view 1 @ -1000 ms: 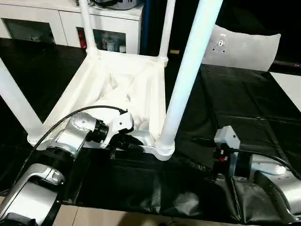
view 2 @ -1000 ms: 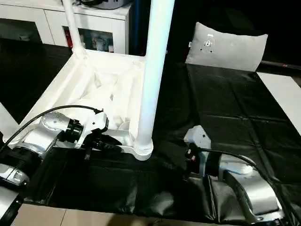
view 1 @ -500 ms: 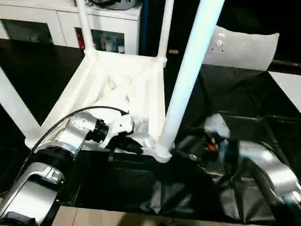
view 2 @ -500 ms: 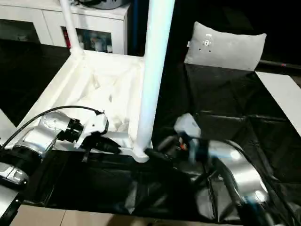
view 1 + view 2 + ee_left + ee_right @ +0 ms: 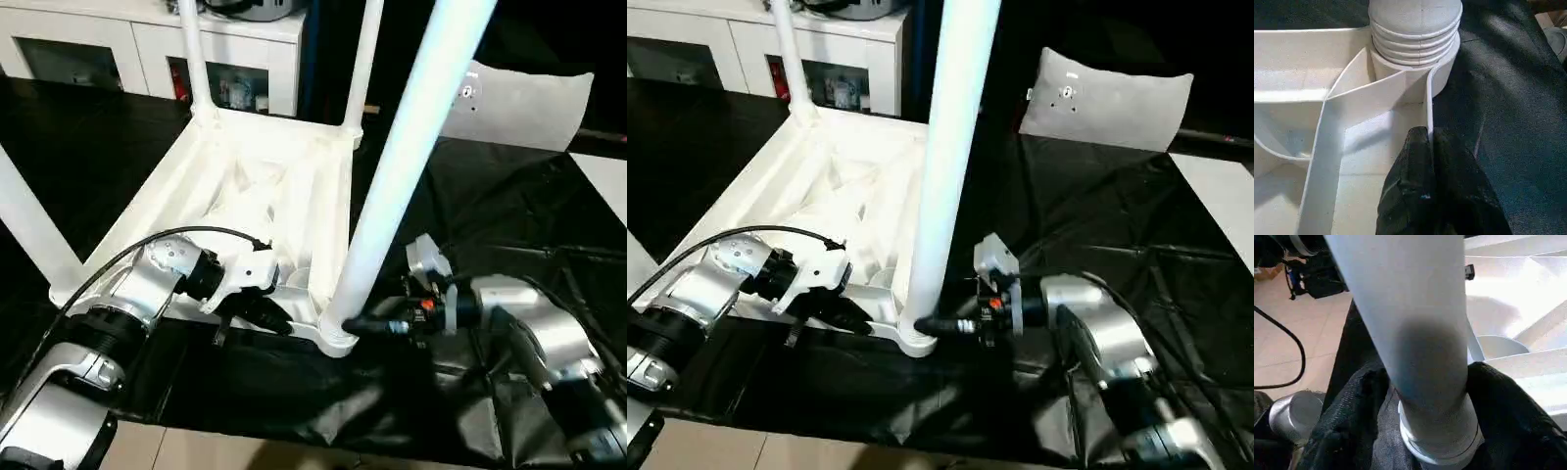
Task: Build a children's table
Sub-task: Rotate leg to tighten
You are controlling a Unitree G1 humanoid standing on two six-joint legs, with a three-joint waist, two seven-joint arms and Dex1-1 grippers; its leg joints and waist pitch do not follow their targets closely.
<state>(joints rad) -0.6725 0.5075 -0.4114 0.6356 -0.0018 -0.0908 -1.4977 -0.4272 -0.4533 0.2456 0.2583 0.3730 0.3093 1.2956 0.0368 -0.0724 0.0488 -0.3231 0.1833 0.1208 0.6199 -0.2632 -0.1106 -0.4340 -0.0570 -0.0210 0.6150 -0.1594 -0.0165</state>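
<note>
The children's table lies upside down: its white ribbed top (image 5: 294,176) rests on black cloth with white legs standing in the corner sockets. My left gripper (image 5: 279,318) is shut on the thin near rim of the top (image 5: 1400,93), just beside the near right socket (image 5: 1415,44). My right gripper (image 5: 926,325) reaches in from the right at the foot of the near right leg (image 5: 402,166). Its black fingers (image 5: 1498,406) hug that leg (image 5: 1415,333) on both sides, just above the socket. Other legs rise at the far left (image 5: 196,59), far right (image 5: 364,69) and near left (image 5: 29,220).
Black cloth (image 5: 509,215) covers the work surface around the table top. A white cabinet with glass doors (image 5: 147,39) stands at the back left. A grey-white pillow (image 5: 529,98) lies at the back right. Light floor (image 5: 196,450) runs along the near edge.
My right arm has swung in from the right to the near right leg, and its fingers have narrowed around the leg's foot. The left gripper has stayed on the rim.
</note>
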